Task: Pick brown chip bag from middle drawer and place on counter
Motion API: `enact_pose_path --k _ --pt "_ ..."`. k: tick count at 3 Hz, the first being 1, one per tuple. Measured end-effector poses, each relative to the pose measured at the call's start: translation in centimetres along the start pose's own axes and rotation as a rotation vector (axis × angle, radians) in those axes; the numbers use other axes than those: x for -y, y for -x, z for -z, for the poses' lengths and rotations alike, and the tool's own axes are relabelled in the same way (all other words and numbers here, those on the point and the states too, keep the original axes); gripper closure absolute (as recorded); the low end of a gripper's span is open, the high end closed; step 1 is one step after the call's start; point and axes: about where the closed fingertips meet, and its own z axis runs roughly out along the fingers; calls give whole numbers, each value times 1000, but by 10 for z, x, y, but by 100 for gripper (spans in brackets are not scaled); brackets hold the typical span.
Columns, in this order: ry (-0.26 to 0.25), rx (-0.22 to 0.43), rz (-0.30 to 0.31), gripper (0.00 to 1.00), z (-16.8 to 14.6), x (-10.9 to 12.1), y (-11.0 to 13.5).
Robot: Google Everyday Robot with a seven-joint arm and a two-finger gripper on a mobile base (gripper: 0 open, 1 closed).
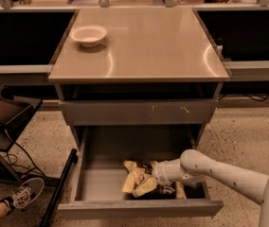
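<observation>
**A:** Starting at the left, is there anything to mind?

**B:** A sneaker (24, 195) and a dark stand (2, 122) sit at the lower left, well apart from the cabinet, so they don't matter for the grasp. At the upper left of the counter (148, 51) stands a pale bowl (88, 34). I'd set the bag down on the bare centre or right side, away from it.

**A:** And the bag itself?

**B:** The brown chip bag (166, 190) lies crumpled in the middle drawer (139, 210), toward its front, at the lower centre of the frame. The drawer is pulled open below the scratched drawer front (125, 112).

**A:** Where's the gripper?

**B:** The gripper (137, 183) is down inside the drawer, at the left part of the bag. The arm (219, 171) reaches in from the lower right. I cannot tell whether the gripper has closed on the bag, because the pale shapes there could be bag ends or claw.

**A:** So how should this step be done well?

**B:** As I judge it, the gripper should pinch a bunched fold firmly before lifting, not a flat, slippery face. It should then draw the bag toward the open front and raise it clear of the drawer's lip and the scratched front above. A crinkly bag may slip or snag, so the lift should be slow.
</observation>
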Motion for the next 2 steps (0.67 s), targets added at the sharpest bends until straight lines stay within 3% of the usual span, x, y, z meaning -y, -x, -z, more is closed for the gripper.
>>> enact_pose_path --k 2 --pt "0 0 0 42 0 0 0"
